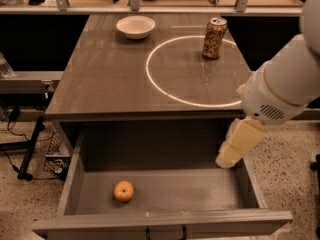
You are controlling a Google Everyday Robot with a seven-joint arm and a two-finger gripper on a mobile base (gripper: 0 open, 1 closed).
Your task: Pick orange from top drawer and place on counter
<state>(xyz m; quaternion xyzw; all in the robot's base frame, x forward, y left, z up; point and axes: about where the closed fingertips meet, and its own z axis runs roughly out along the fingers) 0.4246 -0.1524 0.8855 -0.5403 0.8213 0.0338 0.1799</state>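
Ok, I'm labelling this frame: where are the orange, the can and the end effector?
orange (123,190), camera view, middle of the fruit
can (214,38), camera view, middle of its side
end effector (227,159), camera view, pale tip above the right end of the drawer (165,219)

The scene is being lit dimly and warmly from above. Light is being thrown back as a soft sheen by the glossy desk (100,84), and the white ring (147,70) on it is being shown as the brightest line. The back of the top drawer (70,179) is being held in deep shadow under the desk's overhang. The pale pincer (229,156), hanging over the drawer's right side, is being lit strongly against the dark.
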